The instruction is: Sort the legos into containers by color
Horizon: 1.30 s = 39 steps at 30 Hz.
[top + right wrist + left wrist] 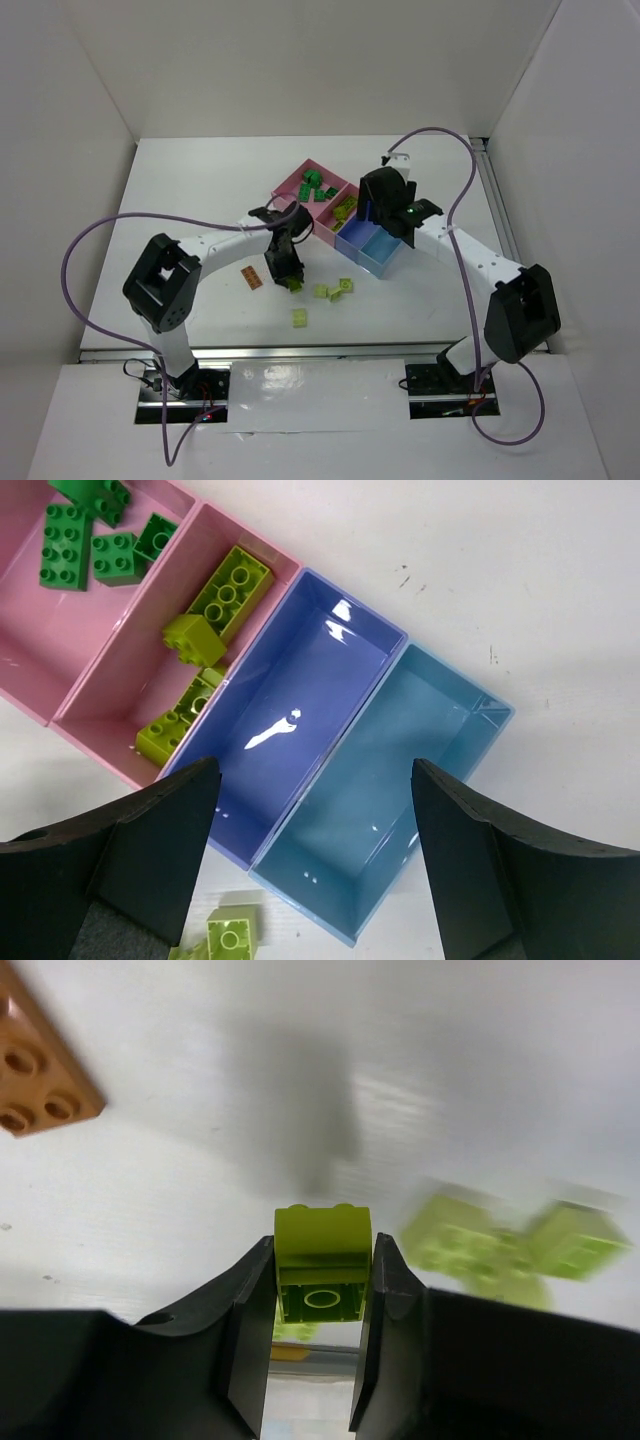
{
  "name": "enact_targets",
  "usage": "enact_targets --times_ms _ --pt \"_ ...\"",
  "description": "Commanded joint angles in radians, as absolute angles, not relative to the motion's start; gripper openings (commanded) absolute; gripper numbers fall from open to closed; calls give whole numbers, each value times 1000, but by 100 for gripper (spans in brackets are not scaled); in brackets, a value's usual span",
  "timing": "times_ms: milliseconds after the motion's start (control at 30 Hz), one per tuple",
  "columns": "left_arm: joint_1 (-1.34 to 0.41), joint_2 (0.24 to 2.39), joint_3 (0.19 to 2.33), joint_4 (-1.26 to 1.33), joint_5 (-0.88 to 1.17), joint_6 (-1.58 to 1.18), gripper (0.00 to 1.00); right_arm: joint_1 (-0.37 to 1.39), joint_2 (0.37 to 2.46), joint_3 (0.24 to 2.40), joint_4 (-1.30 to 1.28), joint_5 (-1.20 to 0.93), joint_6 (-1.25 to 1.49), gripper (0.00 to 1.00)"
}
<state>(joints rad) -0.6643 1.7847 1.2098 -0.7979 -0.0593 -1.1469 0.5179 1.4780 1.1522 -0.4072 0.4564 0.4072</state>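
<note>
One lime brick (322, 1280) clamped in my left gripper (322, 1250); pink bin (332, 222) holding limes lies beyond, rightward; right gripper (315, 780) jaws stand apart.

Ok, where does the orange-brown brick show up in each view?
Top external: the orange-brown brick lies on the table, just left of the left gripper.
Left wrist: upper left corner, cut off by the frame edge.
Right wrist: not in it.
Shared landmark: the lime brick clamped in the left gripper, visible in the top and left wrist views; the right wrist view shows neither.
</note>
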Motion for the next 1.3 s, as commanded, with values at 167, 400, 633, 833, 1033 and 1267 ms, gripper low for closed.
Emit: enact_targets --times_ms 167,400,633,833,1033,1267 --pt "-629 1926 1702 -841 -156 -983 28 511 1361 1117 -460 402 410 84" --pt "-611 2207 2069 -865 -118 -946 33 558 1258 1006 -534 377 501 84" --pt "-601 2349 2286 -865 -51 -911 68 612 1132 922 -614 372 563 84" --pt "-601 2200 2235 -865 -60 -875 72 678 1086 854 -552 252 517 84" --pt "-592 1953 2073 -865 -136 -821 72 865 1199 821 -439 158 471 87" --pt "-548 1709 1765 -841 -186 -828 72 920 1400 885 -396 109 373 89"
